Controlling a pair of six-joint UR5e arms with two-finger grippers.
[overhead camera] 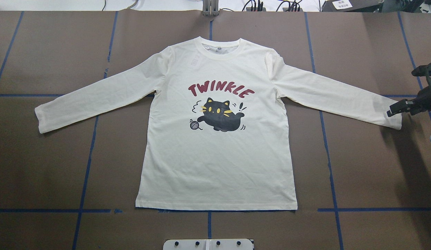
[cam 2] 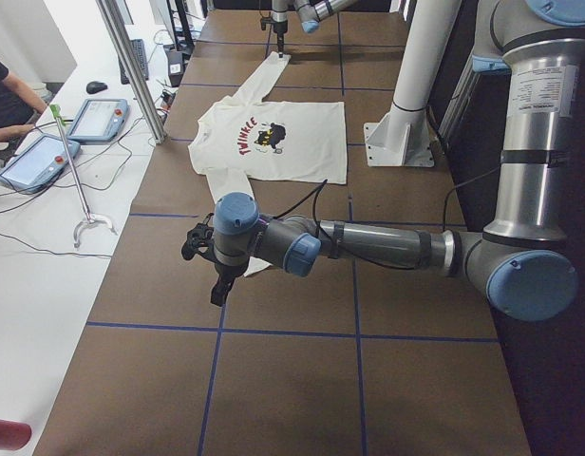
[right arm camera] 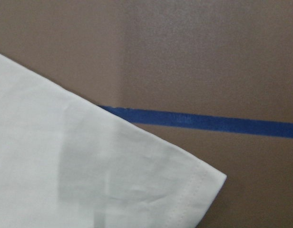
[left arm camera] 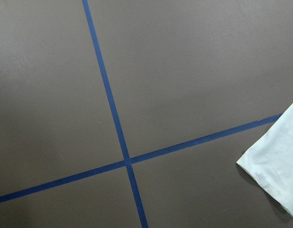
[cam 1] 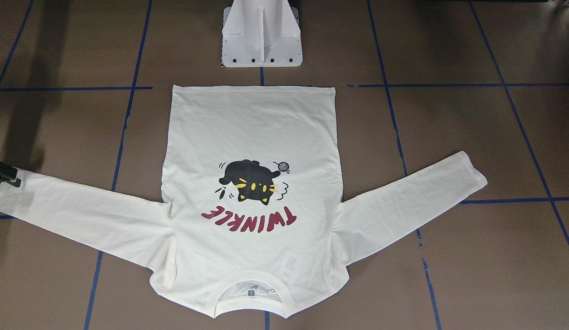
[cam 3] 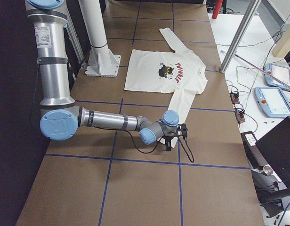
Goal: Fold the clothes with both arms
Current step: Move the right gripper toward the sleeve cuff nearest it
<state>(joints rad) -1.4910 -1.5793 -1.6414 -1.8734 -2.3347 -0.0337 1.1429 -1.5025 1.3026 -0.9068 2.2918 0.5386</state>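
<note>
Shirt (overhead camera: pixel 215 156) of cream-white cotton lies flat and print-up in the middle of the brown table (overhead camera: pixel 45 166). Its hem is near the robot, its collar at the far side, and both long sleeves are spread wide to left and right. No fold has been made yet: body and sleeves lie in a single layer, so by the look of it the whole job is ahead.

The right gripper (overhead camera: pixel 396 111) sits at the right cuff (right arm camera: pixel 175 190), toward the table's right end. Whether its claw is parted or closed cannot be told from these angles, but it has no hold of the cloth yet. The left gripper (cam 2: pixel 209 261) shows only in the side view from the table's left end, near the left cuff (left arm camera: pixel 275 161), and the state of its claw cannot be told either.

The overhead view gives the full garment but misses the left arm altogether. The wrist cameras add what the wide views do not: each cuff lying flat on the table by blue tape lines (left arm camera: pixel 113 109), with no fingers in the picture.
</note>
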